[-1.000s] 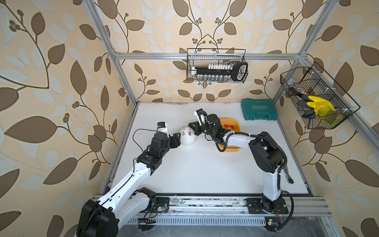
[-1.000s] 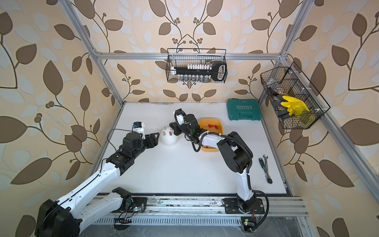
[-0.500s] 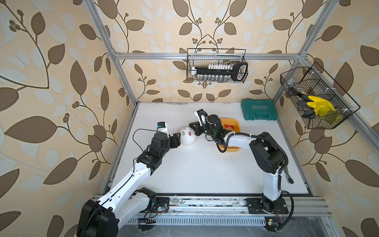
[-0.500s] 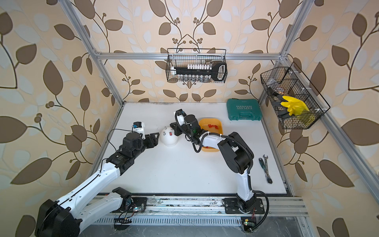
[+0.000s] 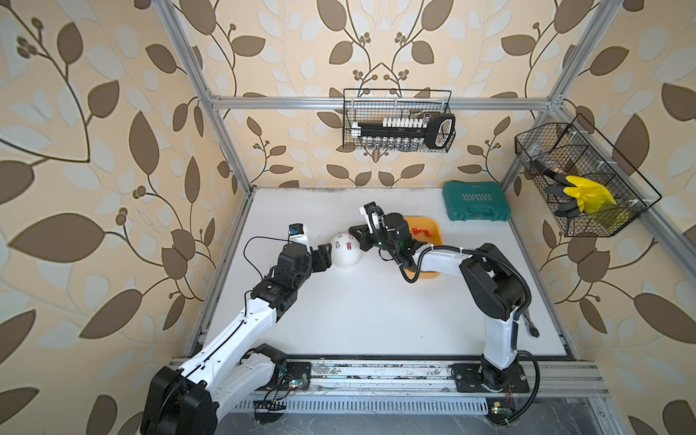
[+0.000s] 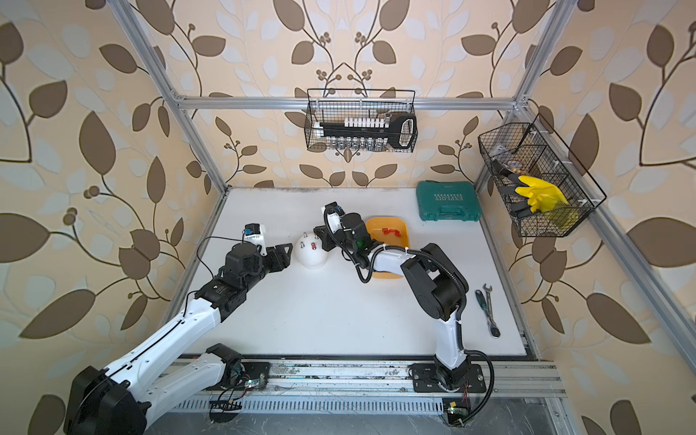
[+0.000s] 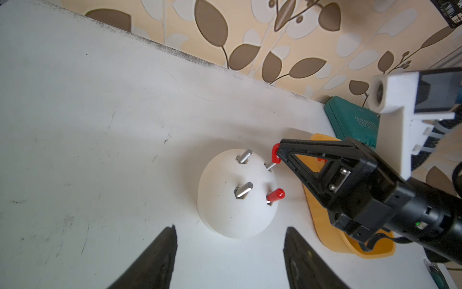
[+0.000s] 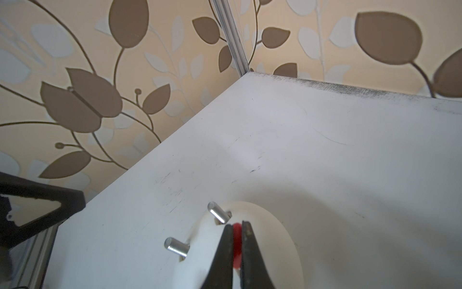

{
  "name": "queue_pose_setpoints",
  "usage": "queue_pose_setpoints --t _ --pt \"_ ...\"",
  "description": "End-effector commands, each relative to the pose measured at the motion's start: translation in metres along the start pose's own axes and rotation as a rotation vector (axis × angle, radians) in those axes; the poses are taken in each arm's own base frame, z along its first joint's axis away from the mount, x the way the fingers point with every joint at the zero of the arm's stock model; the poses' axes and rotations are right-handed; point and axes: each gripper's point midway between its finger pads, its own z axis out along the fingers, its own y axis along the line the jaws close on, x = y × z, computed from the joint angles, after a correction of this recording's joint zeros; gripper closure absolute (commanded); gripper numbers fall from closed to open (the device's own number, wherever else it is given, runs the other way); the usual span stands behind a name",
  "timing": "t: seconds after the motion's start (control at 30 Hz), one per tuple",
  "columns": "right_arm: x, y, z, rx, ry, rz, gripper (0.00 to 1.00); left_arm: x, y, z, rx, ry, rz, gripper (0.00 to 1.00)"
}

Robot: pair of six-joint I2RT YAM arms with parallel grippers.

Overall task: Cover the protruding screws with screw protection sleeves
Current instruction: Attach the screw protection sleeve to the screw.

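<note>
The right gripper (image 7: 280,150) was pinched nearly shut on a red sleeve (image 7: 275,153), its jaws parted only by the width of that little cap. From the right wrist view I could see the red squeezed between the two black fingers (image 8: 225,250). The gripper reached in from about three o'clock over the white dome (image 5: 344,258), which stood on the desk (image 5: 357,312) a little toward eleven o'clock of the middle.

The held sleeve sat at the tip of one of the four screws (image 7: 270,165), the one at about one o'clock on the dome's crown. Grey shank showed beneath it, and how far on it sat I could not tell. A second sleeve (image 7: 275,195) covered the screw at about four o'clock. The bare screws (image 7: 243,192) stood at nine and eleven o'clock.

The left gripper (image 7: 231,228) held nothing. It waited at the dome's nine o'clock side with its jaws wide apart, the fingertips held well above the desk beside the dome and, in the left wrist view, clear of it.

The orange tray (image 5: 433,226) lay at the dome's three o'clock, partly under the right arm, with spare sleeves (image 5: 420,231) in it. A green case (image 5: 476,201) lay closed toward two o'clock, near the back wall.
</note>
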Motion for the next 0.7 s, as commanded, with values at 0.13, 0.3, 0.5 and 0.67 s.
queue_pose_setpoints --t 0.13,0.3,0.5,0.67 --pt "0.003 -0.002 -0.009 0.002 -0.01 -0.008 0.91 -0.011 0.0 -0.003 -0.005 -0.047 0.01 0.3" --pt "0.005 -0.002 -0.013 0.002 -0.023 -0.016 0.91 -0.01 0.0 -0.003 -0.006 -0.046 0.011 0.3" --pt "0.006 -0.002 -0.015 -0.001 -0.023 -0.018 0.91 -0.011 -0.001 -0.004 0.0 -0.048 0.012 0.3" --pt "0.011 -0.001 -0.017 -0.008 -0.02 -0.021 0.9 -0.01 0.001 -0.006 -0.004 -0.05 0.011 0.3"
